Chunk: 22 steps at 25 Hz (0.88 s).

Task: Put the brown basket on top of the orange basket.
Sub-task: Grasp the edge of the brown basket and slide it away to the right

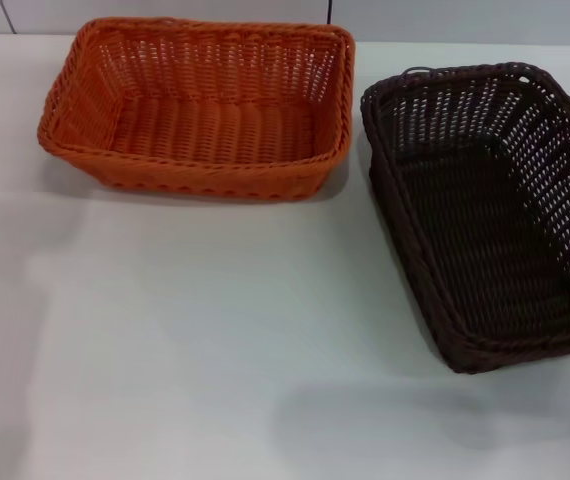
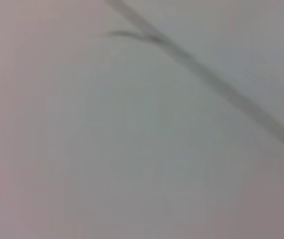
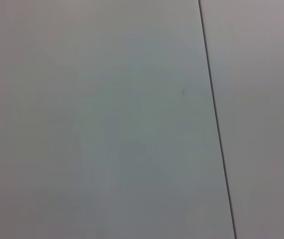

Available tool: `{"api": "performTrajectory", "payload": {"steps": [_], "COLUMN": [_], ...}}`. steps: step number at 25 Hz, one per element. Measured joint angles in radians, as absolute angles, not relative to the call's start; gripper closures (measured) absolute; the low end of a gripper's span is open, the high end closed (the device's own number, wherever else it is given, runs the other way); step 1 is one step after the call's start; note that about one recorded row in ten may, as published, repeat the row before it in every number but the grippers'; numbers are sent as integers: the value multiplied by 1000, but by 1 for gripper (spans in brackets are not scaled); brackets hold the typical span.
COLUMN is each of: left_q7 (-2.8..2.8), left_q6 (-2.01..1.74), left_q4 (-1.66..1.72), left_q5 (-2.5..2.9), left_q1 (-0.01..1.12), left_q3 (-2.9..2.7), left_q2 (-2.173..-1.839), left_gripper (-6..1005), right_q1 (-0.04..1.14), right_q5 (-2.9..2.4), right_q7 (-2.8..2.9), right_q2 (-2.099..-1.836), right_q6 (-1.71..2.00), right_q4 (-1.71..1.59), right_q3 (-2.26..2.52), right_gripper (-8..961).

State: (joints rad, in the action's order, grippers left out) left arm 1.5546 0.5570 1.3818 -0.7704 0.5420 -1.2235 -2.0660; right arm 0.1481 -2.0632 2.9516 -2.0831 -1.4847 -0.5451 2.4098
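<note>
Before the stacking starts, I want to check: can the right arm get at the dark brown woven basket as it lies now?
Probably yes. The dark brown woven basket sits open on the robot's right of the white table, apart from the orange woven basket, with nothing on it. Neither gripper is visible.

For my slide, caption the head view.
Orange basket and brown basket side by side, apart, both empty, unstacked.

Looks like a plain indoor test or lab setup rather than a home. Smooth, bare white desk [image 1: 215, 340] filling the head view, carrying only a rectangular bright orange woven basket [image 1: 200, 110] and a rectangular very dark brown woven basket [image 1: 485, 210], set side by side, apart. Pale grey wall panels with thin dark seams [image 3: 214, 119] in both wrist views. No furnishings or décor visible to narrow it further.
</note>
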Motion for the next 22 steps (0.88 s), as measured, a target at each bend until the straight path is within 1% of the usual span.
{"api": "performTrajectory", "payload": {"steps": [2,3,5,8,11,12,13,15,16,17,19,20,22], "left_q7": [1551,1543,1460,1207,846,846,449,365,248,152,30,24,44], "left_q6": [259,137,-270,-646,-843,-843,-970,-1000,-1043,-1093,-1189,-1204,-1239], "left_q4": [1367,1351,1275,1185,1093,1093,980,948,879,802,621,589,510], "left_q5": [-772,-768,-741,-673,-562,-562,-424,-391,-348,-315,-281,-278,-275], "left_q1": [459,438,397,344,284,284,231,223,215,217,229,231,230], "left_q3": [-1366,-1410,-1496,-1517,-1498,-1498,-1444,-1429,-1401,-1371,-1311,-1302,-1283], "left_q2": [-2062,-2061,-2060,-2060,-2052,-2052,-2034,-2030,-2026,-2026,-2039,-2044,-2054], "left_gripper": [191,191,192,192,193,193,193,194,194,194,194,194,193], "right_q1": [147,147,147,148,153,155,157,159,159,162,161,159,161], "right_q5": [-2063,-2063,-2063,-2063,-2066,-2075,-2090,-2129,-2147,-2180,-2249,-2277,-2310], "right_q7": [2952,2952,2952,2952,2953,2953,2954,2955,2955,2955,2954,2950,2945], "right_q2": [-2083,-2083,-2083,-2082,-2081,-2080,-2078,-2071,-2065,-2052,-2004,-1974,-1905], "right_q6": [-1485,-1485,-1487,-1497,-1521,-1530,-1534,-1523,-1506,-1469,-1337,-1249,-961], "right_q4": [-543,-543,-542,-547,-556,-565,-579,-626,-652,-701,-846,-935,-1165], "right_q3": [2410,2410,2413,2421,2433,2439,2443,2445,2445,2444,2433,2419,2359], "right_gripper": [126,126,127,127,127,127,127,127,127,127,127,127,127]}}
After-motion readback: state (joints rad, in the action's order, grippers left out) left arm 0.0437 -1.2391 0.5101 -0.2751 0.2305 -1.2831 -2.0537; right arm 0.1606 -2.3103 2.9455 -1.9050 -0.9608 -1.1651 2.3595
